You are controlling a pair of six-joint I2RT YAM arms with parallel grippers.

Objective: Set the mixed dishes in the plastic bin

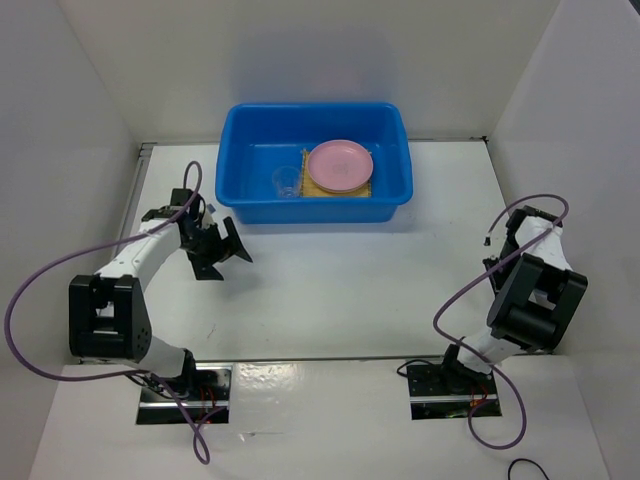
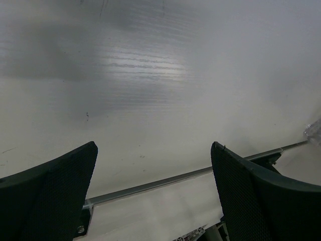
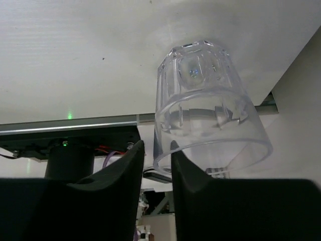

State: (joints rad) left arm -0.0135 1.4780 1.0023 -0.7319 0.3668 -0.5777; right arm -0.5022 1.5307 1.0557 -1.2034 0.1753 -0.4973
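The blue plastic bin (image 1: 395, 195) stands at the back centre. Inside it a pink plate (image 1: 340, 165) lies on a tan woven mat (image 1: 312, 187), with a clear cup (image 1: 286, 182) beside them. My right gripper (image 3: 156, 143) straddles the rim of another clear cup (image 3: 200, 95): one finger is inside and one outside. The jaws are narrow, and a thin gap shows beside the wall. That cup does not show in the top view, where the folded right arm (image 1: 530, 290) hides it. My left gripper (image 1: 228, 250) hangs open over bare table, left of the bin.
White walls enclose the table on three sides. A metal rail (image 3: 75, 125) runs along the near table edge, with the right arm's base (image 1: 450, 385) just in front of it. Purple cables (image 1: 60, 270) loop off both arms.
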